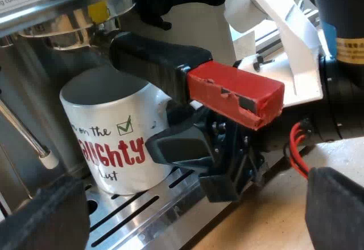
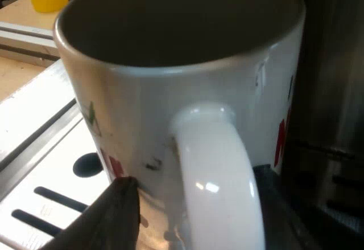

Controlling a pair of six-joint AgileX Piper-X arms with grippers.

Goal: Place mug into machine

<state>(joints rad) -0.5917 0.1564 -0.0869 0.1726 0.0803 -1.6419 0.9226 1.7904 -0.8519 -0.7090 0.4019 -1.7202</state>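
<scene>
A: Where is the mug (image 1: 114, 142) found?

B: It is seen standing upright on the drip tray (image 1: 133, 207) of the espresso machine (image 1: 193, 31). It is tucked under the holder (image 1: 153, 62), which is locked into the machine's front. The holder's red end (image 1: 236, 93) juts out from the machine, past the mug's side. The placing is judged all but done.

A: How are the grippers set?

B: The right gripper (image 2: 193, 204) is placed at the machine's front, with its fingers (image 2: 111, 216) spread astride the mug handle (image 2: 219, 164). A gap is seen between one finger and the handle, so nothing is taken to be clamped. Whether the other finger touches the handle cannot be told. The left gripper (image 1: 193, 218) is held off from the machine's front, its jaws wide apart and nothing between them.

A: What is called for to finish the step well?

B: Both sides of the handle should be cleared first, with the fingers widened a little if needed. The withdrawal is best made straight out from the machine's front, level with the tray, so that the handle is not hooked and the mug is not dragged or turned. Lifting should be avoided, since the red end is judged to lie close above the right gripper. The mug should be left centred under the holder.
</scene>
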